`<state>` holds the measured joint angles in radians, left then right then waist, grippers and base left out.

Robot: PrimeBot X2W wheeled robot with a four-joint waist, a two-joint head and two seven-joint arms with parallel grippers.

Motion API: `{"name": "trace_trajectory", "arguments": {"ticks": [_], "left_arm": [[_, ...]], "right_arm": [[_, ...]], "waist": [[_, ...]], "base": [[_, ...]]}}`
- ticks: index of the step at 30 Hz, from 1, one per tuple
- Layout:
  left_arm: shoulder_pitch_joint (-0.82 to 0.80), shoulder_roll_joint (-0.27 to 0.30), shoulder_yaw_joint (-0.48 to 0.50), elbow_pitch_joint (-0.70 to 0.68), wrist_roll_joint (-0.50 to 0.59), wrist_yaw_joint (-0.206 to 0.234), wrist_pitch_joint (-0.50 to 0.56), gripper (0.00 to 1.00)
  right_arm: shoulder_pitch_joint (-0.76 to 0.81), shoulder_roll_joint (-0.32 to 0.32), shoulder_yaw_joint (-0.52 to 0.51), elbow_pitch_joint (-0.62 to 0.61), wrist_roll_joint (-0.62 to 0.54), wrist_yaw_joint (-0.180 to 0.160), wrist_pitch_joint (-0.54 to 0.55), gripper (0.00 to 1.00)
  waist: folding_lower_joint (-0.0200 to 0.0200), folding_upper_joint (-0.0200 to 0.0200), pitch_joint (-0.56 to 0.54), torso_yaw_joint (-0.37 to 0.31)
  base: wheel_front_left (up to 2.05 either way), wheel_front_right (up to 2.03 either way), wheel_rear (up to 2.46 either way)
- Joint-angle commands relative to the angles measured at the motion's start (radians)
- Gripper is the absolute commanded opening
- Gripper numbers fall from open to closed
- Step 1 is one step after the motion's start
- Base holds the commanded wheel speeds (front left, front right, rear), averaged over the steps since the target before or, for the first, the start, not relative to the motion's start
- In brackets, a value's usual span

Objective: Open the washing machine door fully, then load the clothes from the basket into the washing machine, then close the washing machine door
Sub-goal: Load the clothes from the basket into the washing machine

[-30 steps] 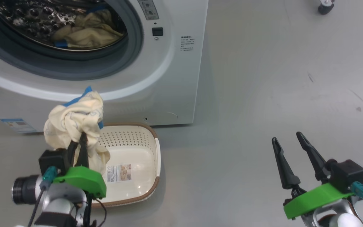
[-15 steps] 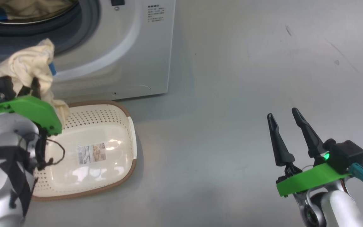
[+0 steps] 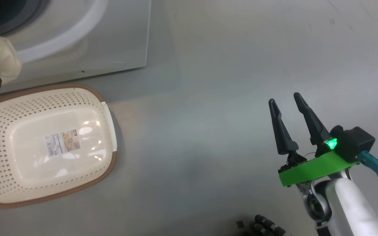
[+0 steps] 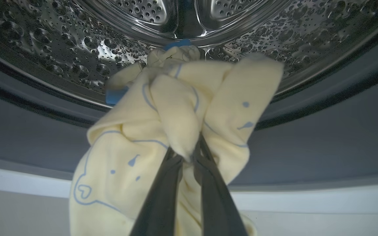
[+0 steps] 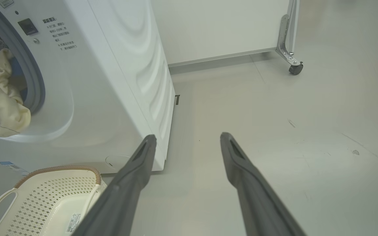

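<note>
My left gripper (image 4: 189,154) is shut on a cream-yellow garment (image 4: 176,108) with thin blue lines, held at the mouth of the washing machine's steel drum (image 4: 77,49), just over the grey gasket (image 4: 307,137). More clothes (image 4: 176,52), cream with a blue piece, lie deeper in the drum. In the head view the held garment (image 3: 2,62) shows at the far left against the washing machine (image 3: 77,39). The cream basket (image 3: 44,144) sits on the floor below, holding just its label sticker. My right gripper (image 3: 285,98) hangs open over bare floor. The washing machine door is out of view.
The right wrist view shows the washer's side panel (image 5: 136,82), the basket (image 5: 51,203) by its front corner, and a white panel on a caster wheel (image 5: 295,68) at the back. Grey floor (image 3: 208,98) lies open between basket and right gripper.
The head camera has swung right and down, shifting the whole picture. My left gripper has carried the garment across from above the basket to the drum's mouth. The right gripper stays open.
</note>
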<state>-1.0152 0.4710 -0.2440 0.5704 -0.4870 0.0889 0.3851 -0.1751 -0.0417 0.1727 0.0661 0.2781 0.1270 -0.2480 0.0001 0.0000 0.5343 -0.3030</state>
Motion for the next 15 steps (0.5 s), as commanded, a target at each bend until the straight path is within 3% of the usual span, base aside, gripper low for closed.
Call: {"name": "trace_trajectory", "arguments": {"ticks": [1, 8, 15], "left_arm": [[-0.052, 0.067, 0.035, -0.023, 0.003, 0.002, 0.021, 0.0], [-0.172, 0.129, 0.032, -0.013, 0.026, 0.011, 0.095, 0.0], [-0.26, 0.172, 0.028, -0.026, 0.078, 0.025, 0.012, 0.0]], "right_arm": [[-0.017, -0.008, 0.024, -0.022, 0.01, 0.004, -0.012, 1.0], [-0.057, -0.008, 0.054, -0.028, 0.044, 0.004, -0.013, 1.0], [-0.082, -0.008, 0.075, -0.032, 0.066, 0.004, -0.014, 1.0]], "waist": [[-0.0001, 0.0, 0.03, -0.022], [-0.0001, 0.0, 0.097, -0.062], [-0.0001, 0.0, 0.148, -0.096]], "base": [[0.0, 0.0, 0.0], [0.0, 0.0, 0.0], [0.0, 0.0, 0.0]]}}
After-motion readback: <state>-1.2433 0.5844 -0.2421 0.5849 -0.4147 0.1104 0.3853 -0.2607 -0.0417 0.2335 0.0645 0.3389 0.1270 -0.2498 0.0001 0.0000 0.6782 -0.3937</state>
